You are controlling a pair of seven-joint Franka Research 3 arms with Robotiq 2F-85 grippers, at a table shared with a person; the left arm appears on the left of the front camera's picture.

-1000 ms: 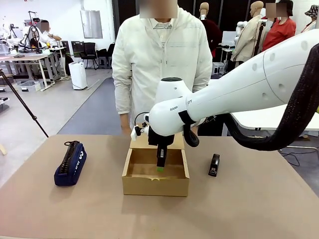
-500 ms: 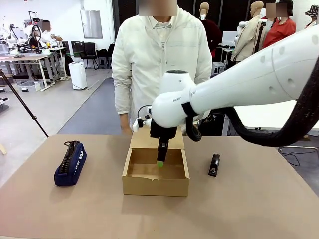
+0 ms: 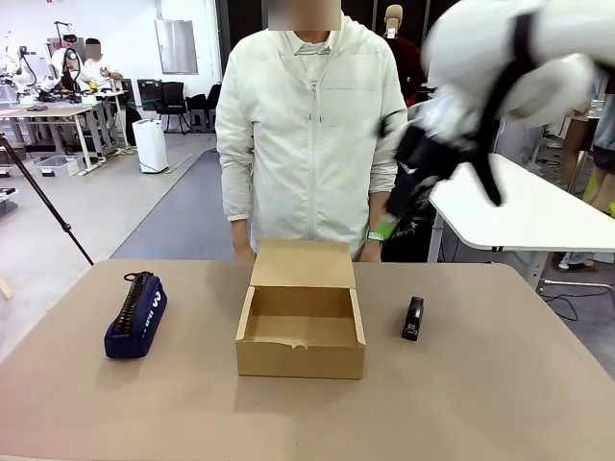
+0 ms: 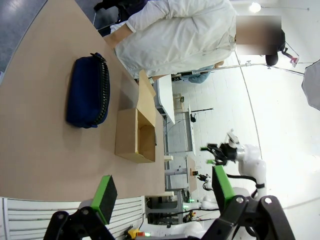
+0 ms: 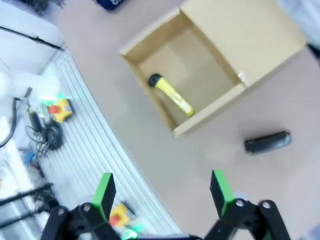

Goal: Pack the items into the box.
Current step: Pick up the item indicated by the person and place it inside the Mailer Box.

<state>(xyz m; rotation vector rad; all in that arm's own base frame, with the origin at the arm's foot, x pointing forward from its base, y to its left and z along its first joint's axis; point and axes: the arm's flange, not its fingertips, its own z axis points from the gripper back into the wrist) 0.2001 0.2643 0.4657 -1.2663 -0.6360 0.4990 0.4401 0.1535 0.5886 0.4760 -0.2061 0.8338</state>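
Operator: Right gripper (image 5: 162, 192) has lifted out of the box (image 3: 300, 360)?

Tech: Yes. You see it high above the table, jaws wide apart and empty, probably clearing for the next pick. Left gripper (image 4: 162, 190) likewise gapes empty. Pouch (image 3: 136, 315) lies left of the box and stapler (image 3: 413, 318) right, both unpacked. A yellow marker (image 5: 171, 95) lies inside.

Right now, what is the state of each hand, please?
Left hand: open, holding nothing.
Right hand: open, holding nothing.
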